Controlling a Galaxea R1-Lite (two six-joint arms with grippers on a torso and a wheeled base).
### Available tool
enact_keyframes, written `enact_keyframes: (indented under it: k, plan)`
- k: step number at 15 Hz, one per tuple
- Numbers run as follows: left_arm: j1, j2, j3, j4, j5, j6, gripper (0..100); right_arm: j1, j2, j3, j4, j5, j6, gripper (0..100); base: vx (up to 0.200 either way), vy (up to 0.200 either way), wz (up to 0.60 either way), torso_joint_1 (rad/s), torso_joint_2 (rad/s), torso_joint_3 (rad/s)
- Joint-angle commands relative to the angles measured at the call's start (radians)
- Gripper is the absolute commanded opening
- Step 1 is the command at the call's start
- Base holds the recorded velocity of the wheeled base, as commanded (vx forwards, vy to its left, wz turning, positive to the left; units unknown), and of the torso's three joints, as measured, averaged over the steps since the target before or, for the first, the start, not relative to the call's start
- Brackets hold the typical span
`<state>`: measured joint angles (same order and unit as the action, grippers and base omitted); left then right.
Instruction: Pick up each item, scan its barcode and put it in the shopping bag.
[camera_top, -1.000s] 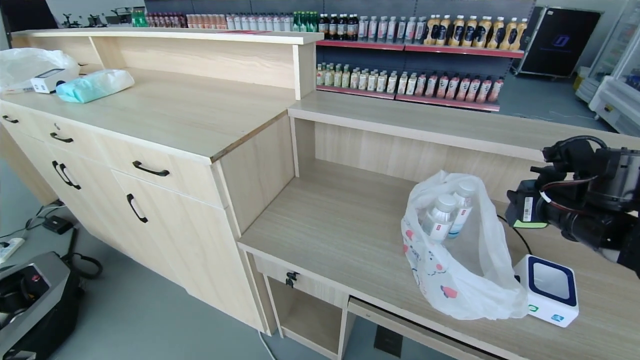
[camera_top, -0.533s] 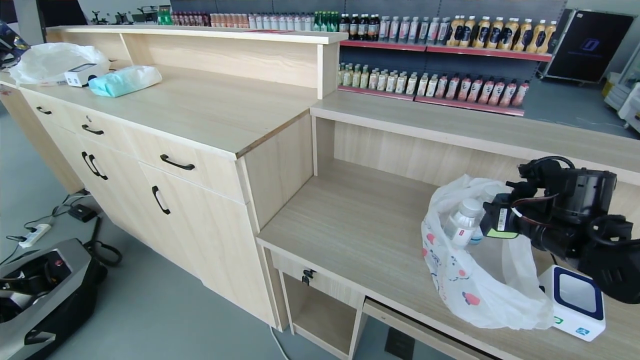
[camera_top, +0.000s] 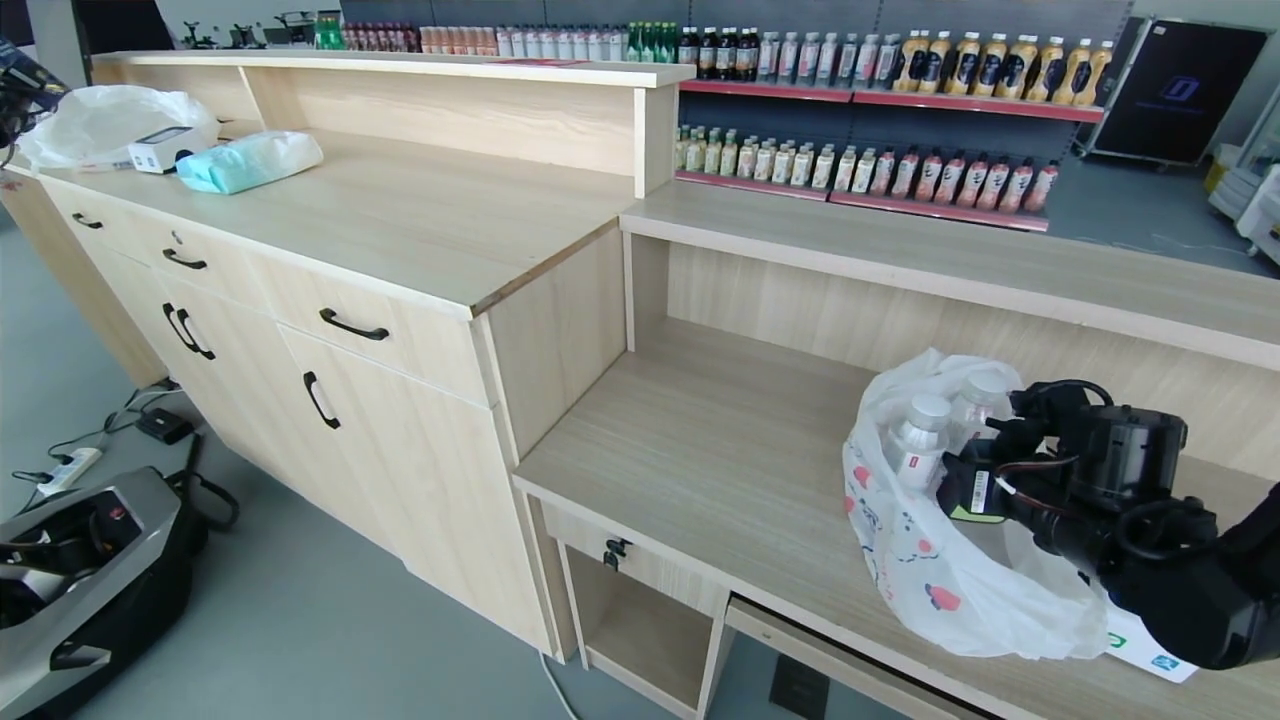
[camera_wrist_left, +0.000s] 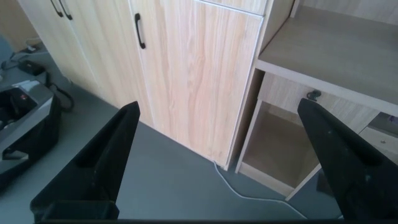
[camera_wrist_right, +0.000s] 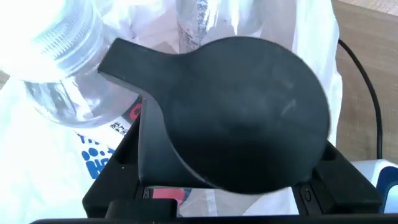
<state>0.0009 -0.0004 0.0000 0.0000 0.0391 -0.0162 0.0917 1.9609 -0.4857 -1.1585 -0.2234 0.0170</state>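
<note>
Dark pump bottle, clamped in the right gripper (camera_top: 992, 472), hangs at the mouth of the shopping bag (camera_top: 930, 575).

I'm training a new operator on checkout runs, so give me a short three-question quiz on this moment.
1. True or false: the white plastic shopping bag holds two clear bottles with white caps.
2. What does the right gripper hold over the bag? A) a dark barcoded pump bottle B) a green soft pack C) nothing
3. Fill in: the left gripper has its fingers ____.
Key: 1 true; 2 A; 3 open.
</note>
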Motion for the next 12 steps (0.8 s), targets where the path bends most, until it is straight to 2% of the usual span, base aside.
enact_keyframes:
  k: [1,12]
  plan:
    - [0.001,0.000,0.000,0.000,0.001,-0.001,100,-0.001,0.055,0.015,-0.020,-0.001,0.000,0,0.000,0.000,0.00,0.000,0.00,0.000]
    - [0.001,0.000,0.000,0.000,0.001,-0.001,100,-0.017,0.131,0.029,-0.040,-0.001,-0.003,0,0.000,0.000,0.00,0.000,0.00,0.000]
